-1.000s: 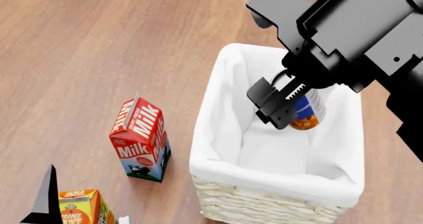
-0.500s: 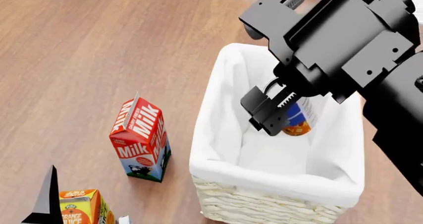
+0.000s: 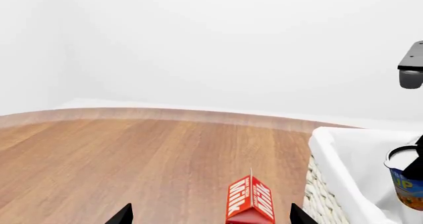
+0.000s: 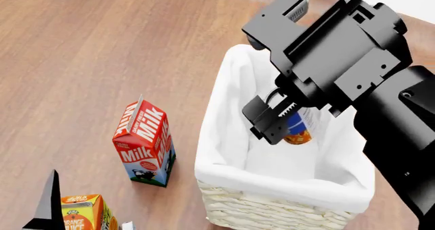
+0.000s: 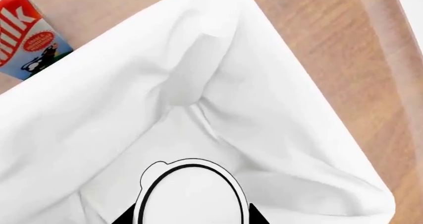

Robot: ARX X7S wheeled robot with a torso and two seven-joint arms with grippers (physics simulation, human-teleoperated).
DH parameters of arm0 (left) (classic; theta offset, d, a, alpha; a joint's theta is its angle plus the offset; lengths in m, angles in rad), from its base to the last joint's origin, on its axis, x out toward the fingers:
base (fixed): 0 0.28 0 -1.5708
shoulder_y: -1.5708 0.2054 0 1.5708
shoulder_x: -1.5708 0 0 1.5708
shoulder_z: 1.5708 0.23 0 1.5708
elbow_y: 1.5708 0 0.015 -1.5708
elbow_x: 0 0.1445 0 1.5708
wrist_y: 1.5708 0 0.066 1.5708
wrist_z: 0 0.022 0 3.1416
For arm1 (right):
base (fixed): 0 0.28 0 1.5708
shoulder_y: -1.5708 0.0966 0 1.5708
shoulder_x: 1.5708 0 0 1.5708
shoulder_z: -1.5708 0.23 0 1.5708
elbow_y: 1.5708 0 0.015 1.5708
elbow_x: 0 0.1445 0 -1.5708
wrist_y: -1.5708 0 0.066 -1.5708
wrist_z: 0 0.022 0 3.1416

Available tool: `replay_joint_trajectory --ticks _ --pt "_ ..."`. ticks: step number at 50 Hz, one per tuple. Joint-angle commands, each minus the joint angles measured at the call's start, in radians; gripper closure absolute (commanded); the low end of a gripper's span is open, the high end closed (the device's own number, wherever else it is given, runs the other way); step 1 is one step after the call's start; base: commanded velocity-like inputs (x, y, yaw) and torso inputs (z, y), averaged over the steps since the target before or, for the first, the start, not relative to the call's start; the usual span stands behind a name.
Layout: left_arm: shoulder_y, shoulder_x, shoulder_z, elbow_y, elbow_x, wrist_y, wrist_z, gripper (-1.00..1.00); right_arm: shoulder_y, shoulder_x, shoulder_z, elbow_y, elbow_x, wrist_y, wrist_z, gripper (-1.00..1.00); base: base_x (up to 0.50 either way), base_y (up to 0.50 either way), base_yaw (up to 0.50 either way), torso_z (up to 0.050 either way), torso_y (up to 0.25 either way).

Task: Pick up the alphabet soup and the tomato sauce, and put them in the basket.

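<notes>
Currently mid-way through item one. Right gripper (image 4: 280, 119) is closed on the alphabet soup (image 4: 297, 128), holding it above the inside of the basket (image 4: 224, 118), roughly at the centre of the opening in the head view. Right wrist view confirms it: the can's silver-white top (image 5: 191, 194) sits between the finger tips, with the white liner (image 5: 218, 85) directly below. Can is not released yet; I can't tell how far it hangs above the basket floor.

Left gripper (image 3: 208, 215): only the two finger tips show, set well apart, nothing between them, so wide and empty. It points toward the milk carton (image 3: 251, 201), with the basket wall at about 3 o'clock of that carton.

Layout in the head view: milk carton (image 4: 144, 144) at 9 o'clock of the basket, orange juice carton (image 4: 83, 212) at about 8 o'clock, near the frame edge.

Tomato sauce: not visible in any view, location unknown.

Status, as I judge it:
- soup: grasped, over the basket, needs lowering and release
- tomato sauce: not started, must be found, picked and dropped in
</notes>
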Motion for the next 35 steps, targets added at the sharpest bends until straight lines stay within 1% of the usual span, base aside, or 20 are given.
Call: replay_joint_trajectory --ticks 1,35 --pt "-0.001 0.02 -0.018 -0.032 0.012 0.065 0.045 -1.0 -0.02 -0.039 0.043 0.036 -0.024 -0.056 -0.026 1.0 0.0 0.0 0.0 0.0 0.0" --pt "-0.004 0.017 -0.015 -0.042 0.006 0.07 0.044 -1.0 -0.085 -0.118 0.027 0.203 -0.074 -0.146 -0.086 1.0 0.0 0.0 0.0 0.0 0.001"
